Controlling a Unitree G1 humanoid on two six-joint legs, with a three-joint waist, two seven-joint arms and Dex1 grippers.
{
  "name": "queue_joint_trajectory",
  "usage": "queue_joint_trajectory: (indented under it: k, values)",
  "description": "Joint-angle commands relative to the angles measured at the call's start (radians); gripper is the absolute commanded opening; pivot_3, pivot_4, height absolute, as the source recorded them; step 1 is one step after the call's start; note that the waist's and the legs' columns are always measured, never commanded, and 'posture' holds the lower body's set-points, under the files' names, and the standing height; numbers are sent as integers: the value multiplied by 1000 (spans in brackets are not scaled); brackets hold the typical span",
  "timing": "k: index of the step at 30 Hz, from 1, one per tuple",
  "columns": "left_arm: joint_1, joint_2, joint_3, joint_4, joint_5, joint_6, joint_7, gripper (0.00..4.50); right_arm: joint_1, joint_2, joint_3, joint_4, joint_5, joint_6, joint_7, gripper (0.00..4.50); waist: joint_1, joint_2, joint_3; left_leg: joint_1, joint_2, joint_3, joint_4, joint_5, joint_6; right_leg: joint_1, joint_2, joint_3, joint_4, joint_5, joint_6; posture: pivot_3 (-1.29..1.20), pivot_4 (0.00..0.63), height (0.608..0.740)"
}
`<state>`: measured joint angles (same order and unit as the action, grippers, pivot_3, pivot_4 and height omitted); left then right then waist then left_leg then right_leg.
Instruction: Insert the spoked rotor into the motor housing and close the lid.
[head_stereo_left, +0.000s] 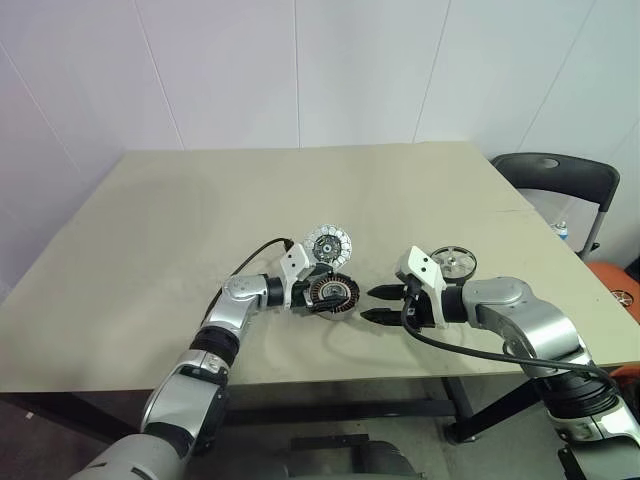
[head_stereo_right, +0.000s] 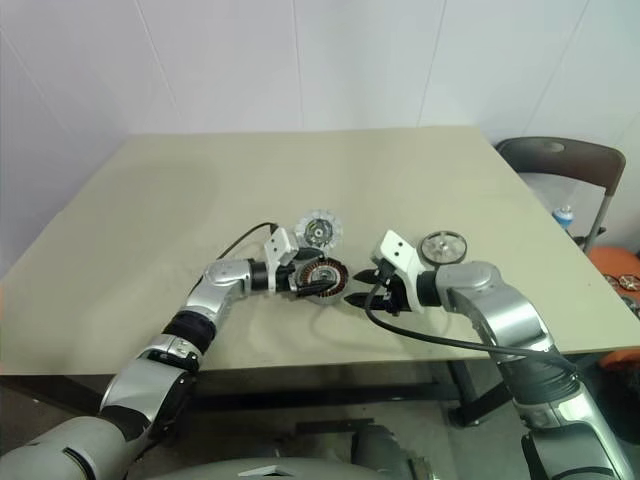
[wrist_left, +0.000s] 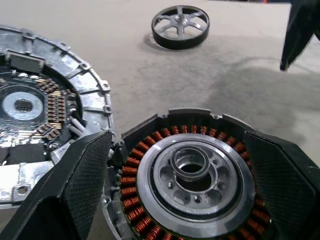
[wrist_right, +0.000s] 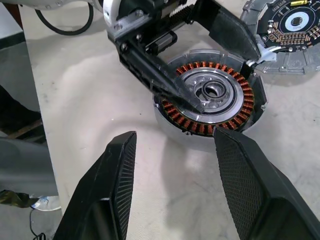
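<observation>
Housing: we see one motor housing (wrist_right: 210, 97), a grey cup with coppery windings, on the table (head_stereo_left: 150, 250).
Lid: one lid (head_stereo_left: 329, 244), swung open just beside it.
Rotor: one spoked rotor (head_stereo_left: 452, 263), black-rimmed, lying apart.
Grippers: left gripper (head_stereo_left: 338, 293) spread over the housing; right gripper (head_stereo_left: 375, 304) spread, empty.

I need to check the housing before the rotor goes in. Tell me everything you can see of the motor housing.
The motor housing is a round, shallow grey metal cup lying flat on the table, open side up. Inside, a ring of coppery windings surrounds a silvery hub with a central bore. It holds no rotor. The lid lies open beside it, joined at its edge. The left gripper is spread over it, one finger above the windings, the other by the rim.
</observation>
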<state>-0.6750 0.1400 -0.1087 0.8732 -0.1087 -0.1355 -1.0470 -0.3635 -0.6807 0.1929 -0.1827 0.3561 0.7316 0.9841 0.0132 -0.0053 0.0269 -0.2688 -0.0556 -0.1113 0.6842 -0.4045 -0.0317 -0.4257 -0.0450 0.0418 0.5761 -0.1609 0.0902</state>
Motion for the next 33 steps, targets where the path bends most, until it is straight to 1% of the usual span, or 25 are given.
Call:
queue_joint_trajectory:
  k: [1,3,5,8,9,13,14,23,33]
  values:
    - [-37,-4,30,-53,-41,20,-4,4092,-27,9,-1,2,-4,-18,-1,2564,0,0,0,0,0,0,0,0,0,0,0,0,0,0,0,0,0,740]
    - [-37,-3,30,-55,-40,24,-3,3600,-29,9,1,6,-5,-21,0,2564,0,0,0,0,0,0,0,0,0,0,0,0,0,0,0,0,0,740]
    - [-37,-3,29,-55,-40,27,-1,2850,-31,9,3,9,-6,-23,0,2564,0,0,0,0,0,0,0,0,0,0,0,0,0,0,0,0,0,740]
    - [-36,-1,17,-45,-19,18,18,1814,-31,9,4,8,-10,-24,-1,2564,0,0,0,0,0,0,0,0,0,0,0,0,0,0,0,0,0,740]
    - [-36,-1,12,-39,-10,11,26,1532,-30,9,5,7,-11,-25,-1,2564,0,0,0,0,0,0,0,0,0,0,0,0,0,0,0,0,0,740]
    - [-33,-7,0,-21,17,-13,59,93,-27,12,9,1,-15,-25,-2,2564,0,0,0,0,0,0,0,0,0,0,0,0,0,0,0,0,0,740]
    - [-33,-8,-1,-19,21,-17,62,39,-27,13,10,-1,-15,-24,-3,2564,0,0,0,0,0,0,0,0,0,0,0,0,0,0,0,0,0,740]
    - [-20,-11,-12,-19,33,-1,39,39,-24,14,13,-3,-18,-27,-8,2564,0,0,0,0,0,0,0,0,0,-1,0,0,0,0,0,0,0,740]
    - [4,15,-63,-32,68,23,-6,39,-19,17,14,-4,-19,-27,-24,2564,0,0,0,0,0,0,0,0,0,-1,0,0,0,0,0,0,0,740]
